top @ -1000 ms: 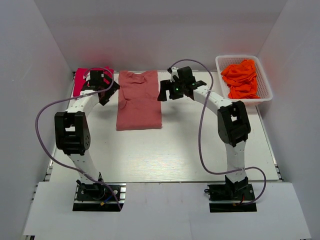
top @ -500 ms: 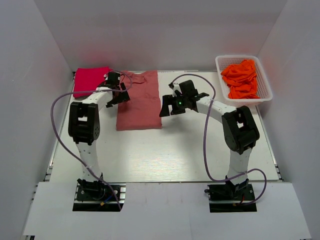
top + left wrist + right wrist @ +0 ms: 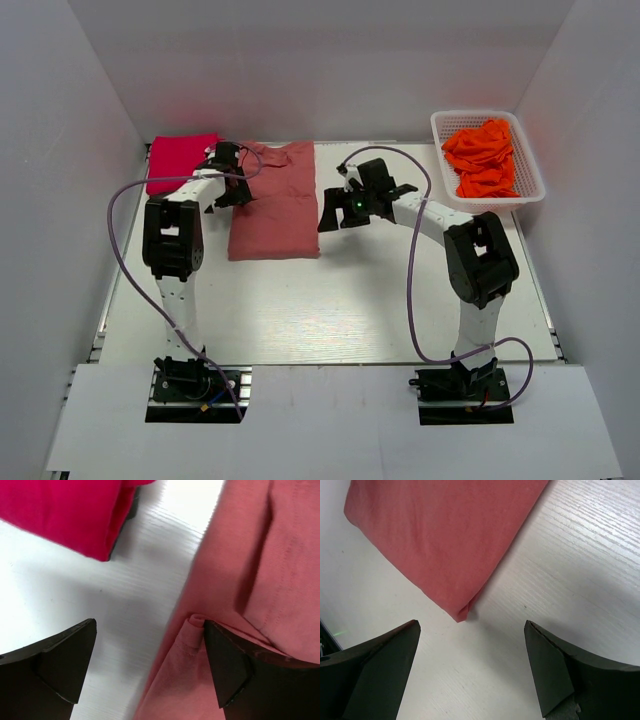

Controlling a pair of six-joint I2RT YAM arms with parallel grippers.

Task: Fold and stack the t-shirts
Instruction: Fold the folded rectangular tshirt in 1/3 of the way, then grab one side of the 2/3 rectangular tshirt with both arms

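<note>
Left end effector [image 3: 145, 667]: fingers apart, nothing held; straddles left edge of salmon-pink t-shirt [image 3: 275, 205], one finger over bare table [image 3: 330, 300], the other over cloth.
Right end effector [image 3: 470, 672]: fingers apart, empty; just beside the shirt's right edge, with a shirt corner ahead of the fingers in the wrist view.
Salmon shirt: folded long, lying flat toward the back of the table.
Crimson t-shirt [image 3: 180, 162]: folded, back left, near the salmon one, small gap between them.
Orange t-shirts [image 3: 485, 155]: heaped in white basket [image 3: 500, 204], back right.

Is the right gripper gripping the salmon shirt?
No, the right gripper is wide open and clear of the salmon shirt, which lies on the table.
</note>
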